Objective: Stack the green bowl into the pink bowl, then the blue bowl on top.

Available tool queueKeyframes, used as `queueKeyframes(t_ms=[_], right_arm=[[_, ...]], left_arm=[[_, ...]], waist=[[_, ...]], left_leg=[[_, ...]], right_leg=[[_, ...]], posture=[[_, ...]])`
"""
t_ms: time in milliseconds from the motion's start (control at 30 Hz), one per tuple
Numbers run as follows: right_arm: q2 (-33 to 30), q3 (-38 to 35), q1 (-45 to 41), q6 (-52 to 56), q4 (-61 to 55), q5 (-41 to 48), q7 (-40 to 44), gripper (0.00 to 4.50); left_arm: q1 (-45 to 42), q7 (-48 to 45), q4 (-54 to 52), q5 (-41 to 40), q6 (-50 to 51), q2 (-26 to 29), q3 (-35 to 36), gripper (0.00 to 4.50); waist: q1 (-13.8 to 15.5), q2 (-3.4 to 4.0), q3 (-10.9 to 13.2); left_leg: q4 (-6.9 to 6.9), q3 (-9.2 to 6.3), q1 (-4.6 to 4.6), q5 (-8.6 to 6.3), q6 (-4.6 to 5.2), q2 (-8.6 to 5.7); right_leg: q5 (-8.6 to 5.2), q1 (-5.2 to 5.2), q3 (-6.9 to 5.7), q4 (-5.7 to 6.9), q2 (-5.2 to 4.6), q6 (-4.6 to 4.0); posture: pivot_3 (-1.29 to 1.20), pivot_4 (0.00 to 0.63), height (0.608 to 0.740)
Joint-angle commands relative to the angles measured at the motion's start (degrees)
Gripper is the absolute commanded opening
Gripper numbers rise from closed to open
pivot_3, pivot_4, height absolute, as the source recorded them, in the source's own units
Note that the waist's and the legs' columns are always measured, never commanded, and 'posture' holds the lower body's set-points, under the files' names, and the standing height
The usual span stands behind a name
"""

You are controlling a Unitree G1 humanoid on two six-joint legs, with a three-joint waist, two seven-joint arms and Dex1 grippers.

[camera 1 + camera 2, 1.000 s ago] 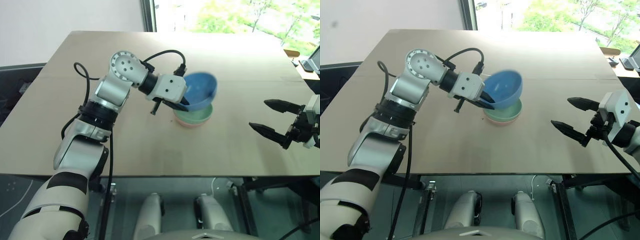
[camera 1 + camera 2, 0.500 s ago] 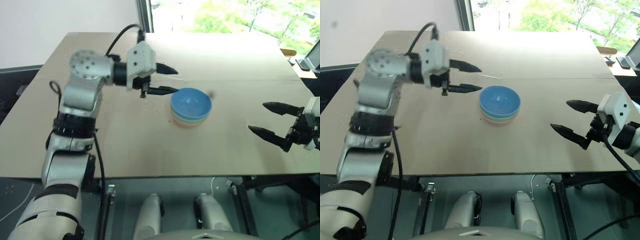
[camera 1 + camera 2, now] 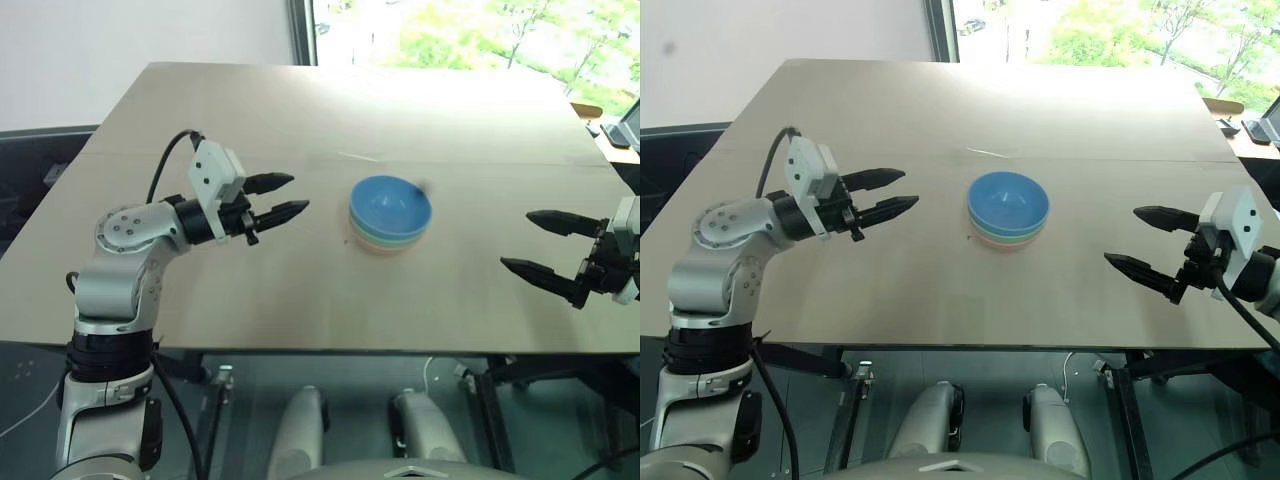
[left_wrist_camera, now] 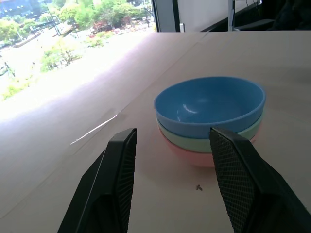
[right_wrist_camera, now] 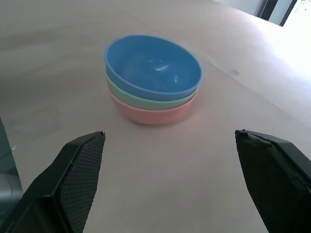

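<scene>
Three bowls stand nested in one stack near the middle of the table: the pink bowl at the bottom, the green bowl in it, the blue bowl on top, upright. My left gripper hovers open and empty to the left of the stack, fingers pointing at it, a clear gap between. My right gripper stands open and empty well to the right of the stack, near the table's right edge.
The tan table has a thin seam running across it behind the bowls. A small dark speck lies on the table beside the stack. Windows lie beyond the far edge.
My left gripper let go of the blue bowl, which now rests level on the stack. The left arm drew back to the left and nearer the front edge, its wrist rolled. The right arm kept still.
</scene>
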Motion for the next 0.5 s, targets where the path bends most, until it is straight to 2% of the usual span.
queueKeyframes(t_ms=[33,167,500], right_arm=[[-1.0,-3.7,0.7,0.2,-2.1,1.3,-0.5,4.50],[-0.6,-4.1,1.5,0.2,-2.5,1.2,-0.9,4.50],[-0.6,-3.9,1.2,-0.8,-1.9,0.7,-1.8,4.50]], left_arm=[[1.7,-0.1,-2.5,-2.1,0.8,1.8,0.8,2.48],[2.9,-0.1,-2.8,-4.9,2.0,1.6,1.5,2.48],[3.0,1.0,-1.5,-5.6,1.2,2.1,0.4,2.48]], waist=[[-0.1,0.00,0.0],[-0.1,0.00,0.0],[0.0,0.00,0.0]], left_leg=[[-0.01,0.00,0.00,0.00,0.00,0.00],[-0.01,0.00,0.02,0.00,0.00,0.01],[-0.01,0.01,0.01,0.00,0.00,0.00]], right_leg=[[0.00,0.00,0.00,0.00,0.01,0.00],[0.00,0.00,0.01,0.00,0.00,0.00],[0.00,0.00,0.01,-0.01,0.00,0.00]], posture=[[0.00,0.150,0.740],[0.00,0.150,0.740],[0.00,0.150,0.740]])
